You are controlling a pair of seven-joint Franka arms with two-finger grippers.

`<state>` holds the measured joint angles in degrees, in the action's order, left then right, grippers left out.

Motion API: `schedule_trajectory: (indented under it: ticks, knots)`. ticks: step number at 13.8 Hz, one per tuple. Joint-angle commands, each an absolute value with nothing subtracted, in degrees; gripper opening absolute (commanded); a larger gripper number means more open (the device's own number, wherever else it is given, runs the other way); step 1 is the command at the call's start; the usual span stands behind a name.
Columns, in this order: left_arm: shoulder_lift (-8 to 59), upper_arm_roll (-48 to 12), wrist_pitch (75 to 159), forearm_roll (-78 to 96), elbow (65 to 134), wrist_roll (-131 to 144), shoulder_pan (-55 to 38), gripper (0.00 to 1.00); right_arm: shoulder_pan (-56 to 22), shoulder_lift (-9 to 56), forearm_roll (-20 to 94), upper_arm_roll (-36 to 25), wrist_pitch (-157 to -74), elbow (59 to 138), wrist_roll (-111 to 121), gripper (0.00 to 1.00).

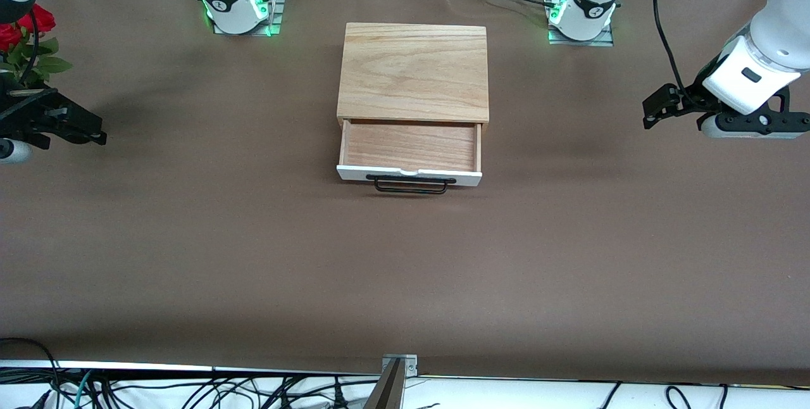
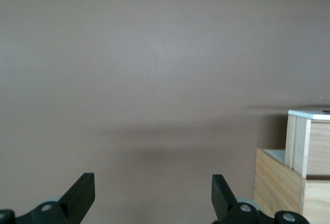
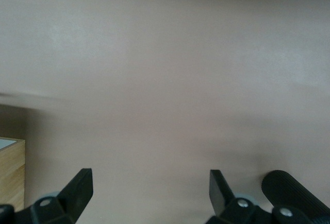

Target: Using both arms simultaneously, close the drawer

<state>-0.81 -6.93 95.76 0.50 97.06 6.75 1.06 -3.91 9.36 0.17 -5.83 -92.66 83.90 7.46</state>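
The drawer [image 1: 409, 146] is pulled out of the wooden box casing [image 1: 414, 70] at the table's middle. It is an empty light-wood tray with a white front panel and a black bar handle [image 1: 411, 184], on the side nearer the front camera. My left gripper [image 1: 658, 111] is open and empty over the table at the left arm's end, well apart from the drawer. My right gripper [image 1: 88, 132] is open and empty over the right arm's end. The left wrist view shows the open gripper [image 2: 153, 193] and the drawer's corner [image 2: 308, 141]. The right wrist view shows the open gripper [image 3: 150, 190] over bare cloth.
A brown cloth [image 1: 405, 270] covers the table. Red roses [image 1: 28, 35] stand at the right arm's end beside the right arm. Cables lie along the table's edge nearest the camera. A corner of the casing [image 3: 11, 172] shows in the right wrist view.
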Motion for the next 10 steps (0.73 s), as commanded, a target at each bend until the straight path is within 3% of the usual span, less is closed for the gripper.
schedule_trajectory:
  ticks: [1,10]
  knots:
    - [-1.3,-7.4,92.4,-0.2,95.9,7.0,1.3,1.00,-3.8,9.7,0.9,-5.6,-92.3,82.9,6.7,1.00]
    - [-1.1,-7.7,92.5,-0.2,94.9,7.3,1.1,1.00,-3.8,9.7,0.9,-5.7,-92.3,82.8,7.3,1.00]
